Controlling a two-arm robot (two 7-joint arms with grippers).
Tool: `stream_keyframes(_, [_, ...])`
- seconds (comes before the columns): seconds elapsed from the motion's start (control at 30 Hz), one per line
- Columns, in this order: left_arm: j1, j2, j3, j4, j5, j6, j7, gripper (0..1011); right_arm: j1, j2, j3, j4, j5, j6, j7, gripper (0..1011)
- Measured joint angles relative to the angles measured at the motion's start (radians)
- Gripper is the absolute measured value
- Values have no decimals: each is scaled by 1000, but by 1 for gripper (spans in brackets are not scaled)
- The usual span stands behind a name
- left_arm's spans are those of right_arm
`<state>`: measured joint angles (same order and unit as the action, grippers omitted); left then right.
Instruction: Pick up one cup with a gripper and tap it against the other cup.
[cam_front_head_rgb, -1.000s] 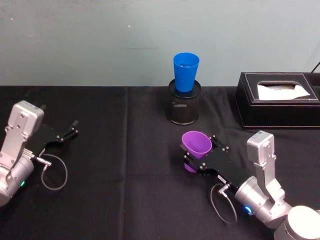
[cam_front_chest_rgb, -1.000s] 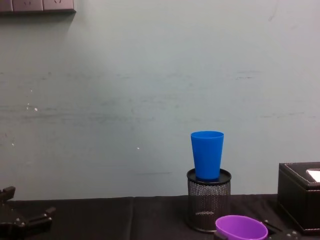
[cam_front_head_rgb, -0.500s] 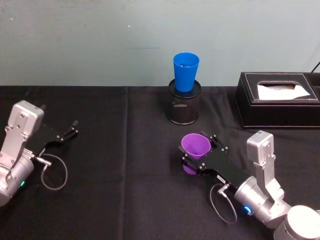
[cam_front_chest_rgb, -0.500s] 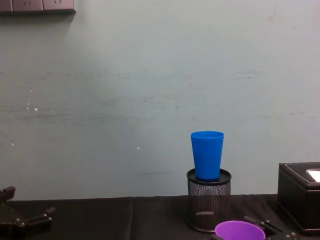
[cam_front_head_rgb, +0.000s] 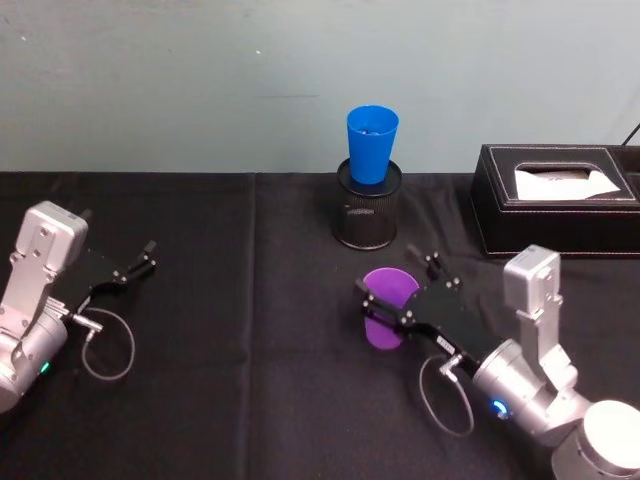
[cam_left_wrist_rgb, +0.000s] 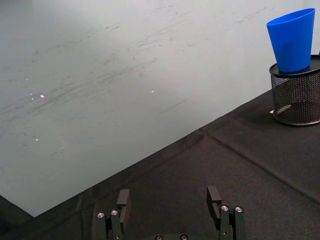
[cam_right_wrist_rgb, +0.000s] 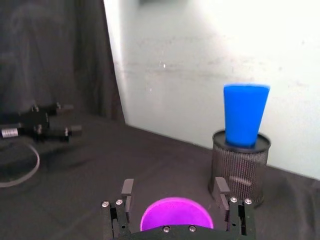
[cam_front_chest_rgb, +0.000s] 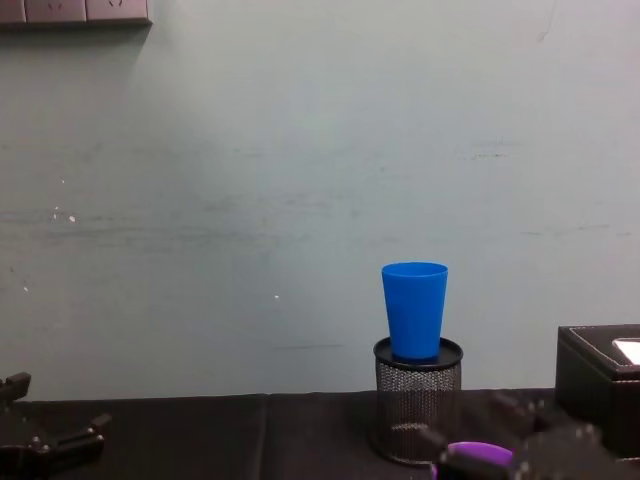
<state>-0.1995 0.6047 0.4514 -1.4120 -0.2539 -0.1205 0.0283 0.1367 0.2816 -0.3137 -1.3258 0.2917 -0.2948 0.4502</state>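
Purple cup (cam_front_head_rgb: 385, 308) sits between the jaws of the right gripper (cam_front_head_rgb: 400, 295), in front of the mesh holder (cam_front_head_rgb: 366, 215) and slightly to its right, standing upright. In the right wrist view the purple cup (cam_right_wrist_rgb: 176, 214) shows in the gap between the two fingers (cam_right_wrist_rgb: 127, 192), which stand open, clear of its sides; I read this as no grip. The cup's base is on the cloth (cam_front_head_rgb: 250, 390); in the chest view its rim (cam_front_chest_rgb: 475, 457) shows low, beside the holder's foot.

Blue cup (cam_front_head_rgb: 371, 142) stands upright on top of the holder, base resting on its flat, closed top, well apart from the purple cup. Chest view: blue cup (cam_front_chest_rgb: 414, 308) clearly higher than the purple rim.

Step in hand, as I judge it: purple cup is set down and released, withdrawal comes next. Next move calls for drawing the open right gripper away, leaving the purple cup on the table; the blue cup is perched, so a hard tap could topple it.

Right arm (cam_front_head_rgb: 520, 375) reaches in from the near right of the holder, wrist low, gripper pointing at the holder. Left gripper (cam_front_head_rgb: 135, 262) rests parked far left of the holder, fingers (cam_left_wrist_rgb: 214, 197) spread with nothing between them. Tissue box (cam_front_head_rgb: 555, 200) sits right of the holder
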Motion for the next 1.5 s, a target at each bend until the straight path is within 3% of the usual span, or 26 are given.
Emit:
stream_keyframes(0.13, [0, 0, 0, 0, 0, 0, 0, 1000, -15, 11, 20, -64, 32, 32, 3, 1003])
stream_keyframes(0.3, [0, 0, 0, 0, 0, 0, 0, 1000, -41, 26, 67, -148, 44, 83, -63, 1003])
stream_keyframes(0.57, [0, 0, 0, 0, 0, 0, 0, 1000, -67, 24, 154, -194, -22, 150, -217, 1002])
stream_keyframes(0.67, [0, 0, 0, 0, 0, 0, 0, 1000, -72, 17, 170, -196, -53, 170, -256, 1003])
stream_keyframes(0.93, [0, 0, 0, 0, 0, 0, 0, 1000, -74, -4, 186, -184, -93, 208, -284, 1003])
stream_keyframes(1.5, [0, 0, 0, 0, 0, 0, 0, 1000, -77, -13, 187, -175, -94, 210, -273, 1003])
